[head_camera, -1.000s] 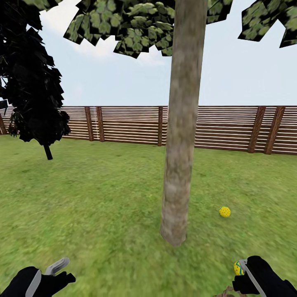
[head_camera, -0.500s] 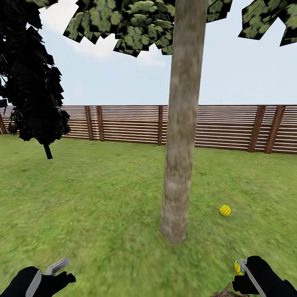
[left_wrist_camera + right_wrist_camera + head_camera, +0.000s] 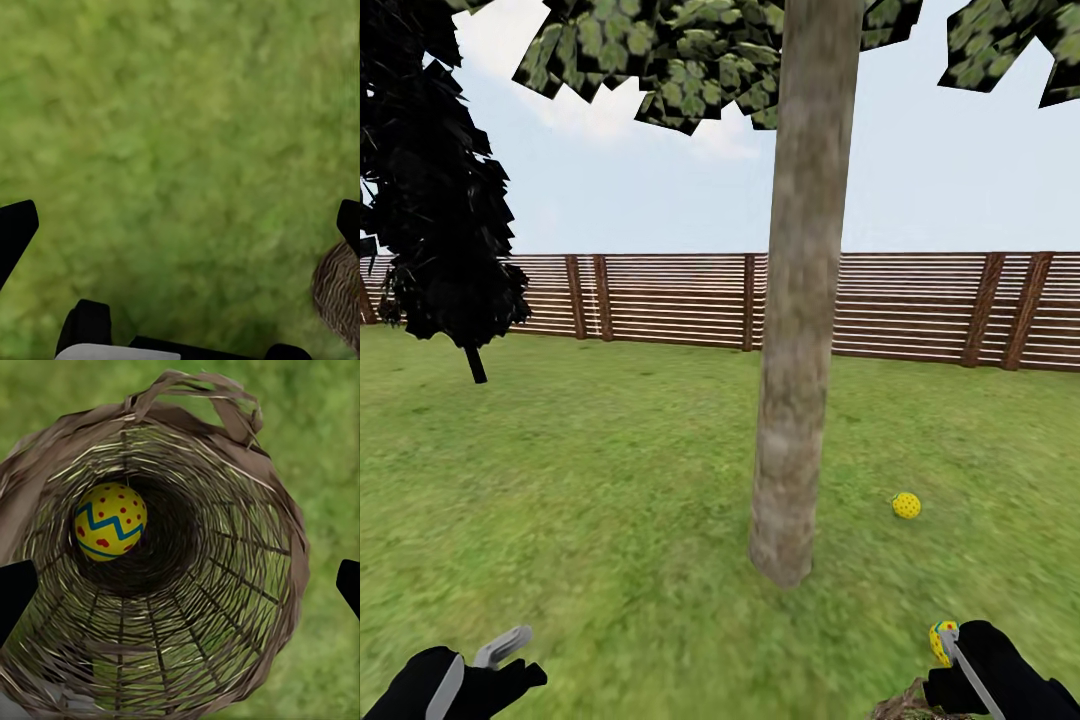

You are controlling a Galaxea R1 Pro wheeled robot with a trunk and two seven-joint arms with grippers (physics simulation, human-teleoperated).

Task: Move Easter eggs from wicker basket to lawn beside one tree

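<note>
A thick pale grey-brown tree trunk (image 3: 795, 350) stands on the mottled green lawn (image 3: 610, 480), and one small yellow Easter egg (image 3: 906, 505) lies on the grass just to the right of its foot, apart from the bark. Nearer than the trunk and to its right, the right end effector (image 3: 180, 589) hangs over the brown open-weave wicker basket (image 3: 247, 585). Its two black fingertips (image 3: 15, 592) are spread wide and grip nothing. A yellow egg with a blue zigzag band and red dots (image 3: 110, 521) sits deep inside the basket against the woven wall. From the head view another egg on the grass shows beside the grey finger of the same end effector; whether they touch I cannot tell. Nearer than the trunk and to its left, the left end effector (image 3: 180, 225) is spread wide over bare grass, empty. Behind the trunk runs a brown slatted wooden fence (image 3: 920, 310), with a large all-black tree (image 3: 445, 200) far to its left.
</note>
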